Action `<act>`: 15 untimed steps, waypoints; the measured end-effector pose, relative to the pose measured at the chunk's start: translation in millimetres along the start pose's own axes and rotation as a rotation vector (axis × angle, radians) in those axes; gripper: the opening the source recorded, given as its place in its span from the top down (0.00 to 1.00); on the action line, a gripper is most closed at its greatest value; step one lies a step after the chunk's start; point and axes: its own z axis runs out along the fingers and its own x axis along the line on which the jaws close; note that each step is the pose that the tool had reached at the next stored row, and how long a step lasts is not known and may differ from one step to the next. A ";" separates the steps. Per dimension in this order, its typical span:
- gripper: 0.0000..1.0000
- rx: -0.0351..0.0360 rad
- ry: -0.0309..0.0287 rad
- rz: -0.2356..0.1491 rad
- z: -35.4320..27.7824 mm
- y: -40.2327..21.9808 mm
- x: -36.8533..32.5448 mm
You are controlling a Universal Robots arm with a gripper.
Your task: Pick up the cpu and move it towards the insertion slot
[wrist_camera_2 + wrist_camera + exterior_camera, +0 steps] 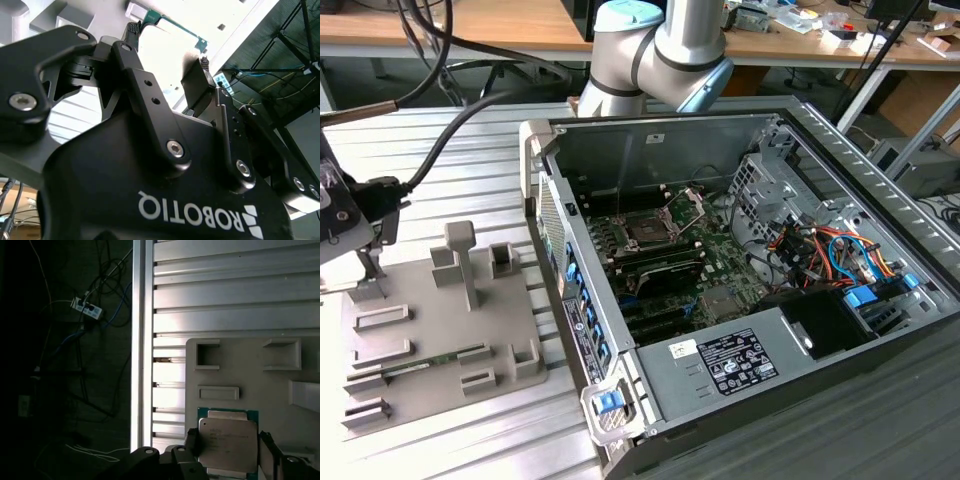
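The cpu [227,442] is a flat square chip with a silvery top and a thin green rim, held above the edge of the grey fixture plate [240,370]. My gripper [228,445] straddles it, and its dark fingers [192,440] press against two opposite edges of the chip. In the second wrist view the gripper [168,45] frames the cpu's green rim [175,27]. In the exterior view the gripper [365,255] hangs at the far left over the plate. The insertion slot [648,230] sits inside the open computer case, with its silver retention plate [688,203] hinged up.
The fixture plate [440,330] carries raised holders, an upright post [463,262] and a green memory stick [420,365]. The case's side wall [555,230] stands between plate and socket. The slatted table's edge [142,340] runs close to the cpu. A thick cable [450,150] trails to the gripper.
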 end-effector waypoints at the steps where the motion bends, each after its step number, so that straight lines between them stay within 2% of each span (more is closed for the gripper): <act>1: 0.45 0.0000 0.0001 0.000 -0.7 0.0 0.0; 9: 0.45 0.0000 0.0001 0.000 -10.9 0.5 0.0; 15: 0.45 0.0000 0.0001 0.000 -15.9 0.7 0.0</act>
